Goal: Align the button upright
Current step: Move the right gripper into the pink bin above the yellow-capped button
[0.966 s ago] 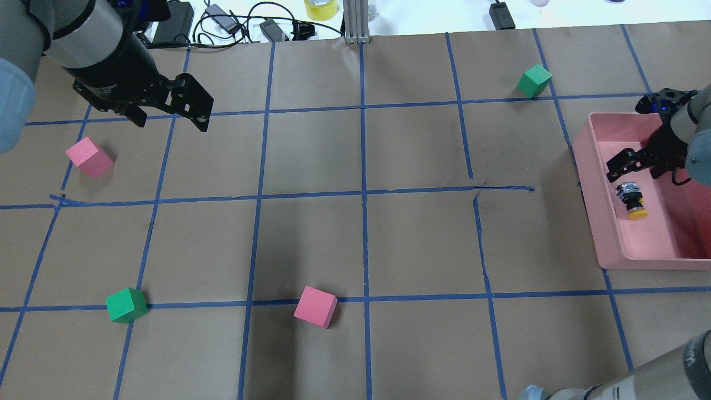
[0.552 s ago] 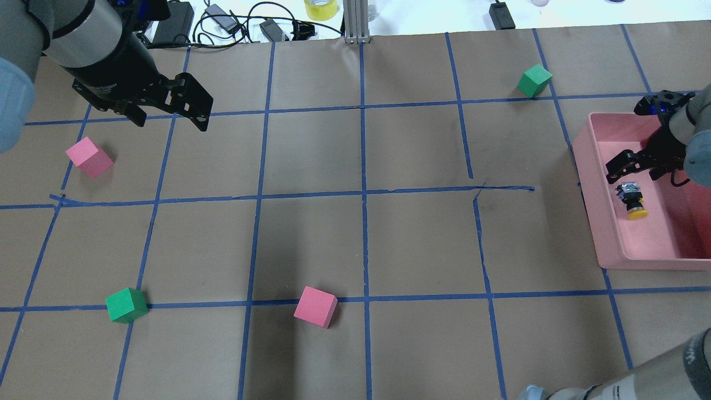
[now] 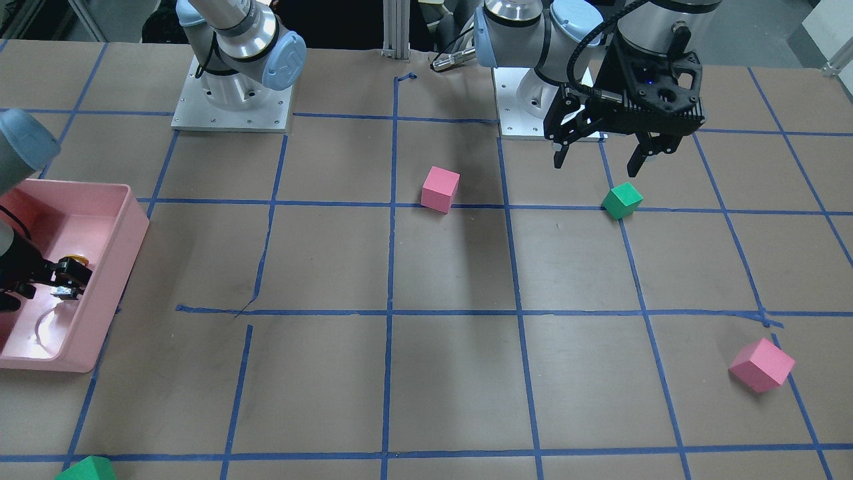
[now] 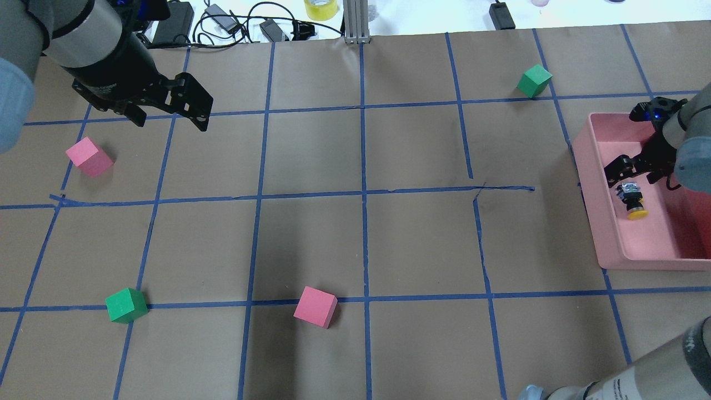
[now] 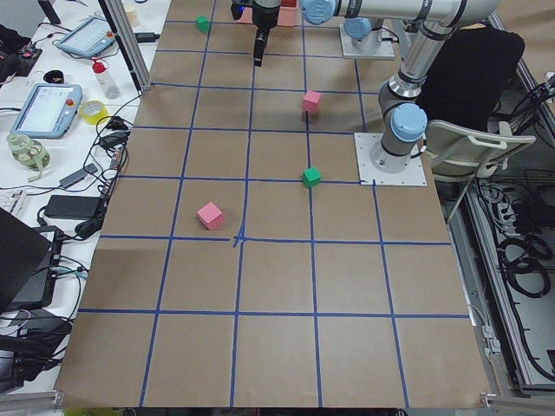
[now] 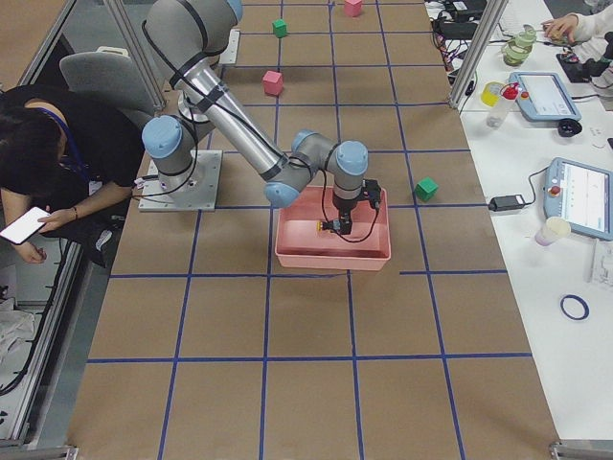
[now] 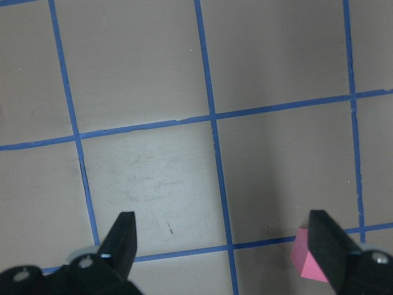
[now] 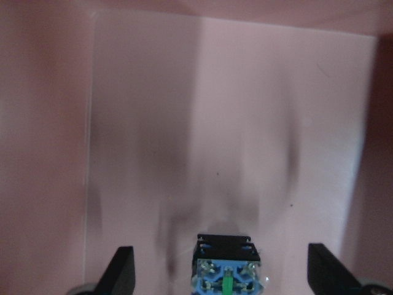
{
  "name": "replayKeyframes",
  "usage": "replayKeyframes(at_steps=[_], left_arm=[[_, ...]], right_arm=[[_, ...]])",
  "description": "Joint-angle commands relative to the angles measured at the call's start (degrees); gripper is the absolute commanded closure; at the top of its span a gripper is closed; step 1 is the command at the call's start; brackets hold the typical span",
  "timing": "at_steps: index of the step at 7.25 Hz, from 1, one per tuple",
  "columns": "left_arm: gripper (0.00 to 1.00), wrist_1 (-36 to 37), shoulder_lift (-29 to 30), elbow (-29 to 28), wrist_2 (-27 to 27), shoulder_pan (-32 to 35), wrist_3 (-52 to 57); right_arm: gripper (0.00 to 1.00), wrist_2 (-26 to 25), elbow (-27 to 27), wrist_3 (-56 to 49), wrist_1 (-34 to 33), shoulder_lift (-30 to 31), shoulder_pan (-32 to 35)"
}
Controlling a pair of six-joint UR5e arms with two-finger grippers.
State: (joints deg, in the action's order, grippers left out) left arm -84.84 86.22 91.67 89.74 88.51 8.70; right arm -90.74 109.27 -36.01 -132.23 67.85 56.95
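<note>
The button (image 4: 632, 201) lies on its side in the pink bin (image 4: 589, 166), its yellow cap toward the robot and its whitish base toward the far side. My right gripper (image 4: 639, 166) is open and hangs low inside the bin, just over the base end. In the right wrist view the base (image 8: 226, 273) shows between the two open fingers (image 8: 123, 270). The front-facing view shows the yellow cap (image 3: 78, 259) beside the right gripper (image 3: 56, 283). My left gripper (image 4: 169, 121) is open and empty, above the table at the far left.
A pink cube (image 4: 89, 157) lies near the left gripper. A green cube (image 4: 126, 304) and a pink cube (image 4: 315, 306) lie near the front. Another green cube (image 4: 534, 80) lies at the far right. Cables lie beyond the far edge.
My right gripper has shifted slightly further over the button's base end inside the bin. The button and the left arm have not moved.
</note>
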Motion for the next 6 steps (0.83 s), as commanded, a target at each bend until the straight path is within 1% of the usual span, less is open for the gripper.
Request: replayKeyframes(at_steps=[1, 4, 5, 6], left_arm=[[0.0, 0.0, 0.0, 0.0, -0.1, 0.0, 0.0], [0.0, -0.1, 0.1, 0.0, 0.0, 0.0, 0.0], [0.0, -0.1, 0.0, 0.0, 0.0, 0.0, 0.0], [0.0, -0.1, 0.0, 0.0, 0.0, 0.0, 0.0]], right_arm=[[0.0, -0.7, 0.4, 0.0, -0.2, -0.3, 0.0], [0.0, -0.8, 0.7, 0.0, -0.3, -0.3, 0.0], [0.04, -0.8, 0.7, 0.0, -0.3, -0.3, 0.0], [0.22, -1.0, 0.7, -0.1, -0.2, -0.3, 0.0]])
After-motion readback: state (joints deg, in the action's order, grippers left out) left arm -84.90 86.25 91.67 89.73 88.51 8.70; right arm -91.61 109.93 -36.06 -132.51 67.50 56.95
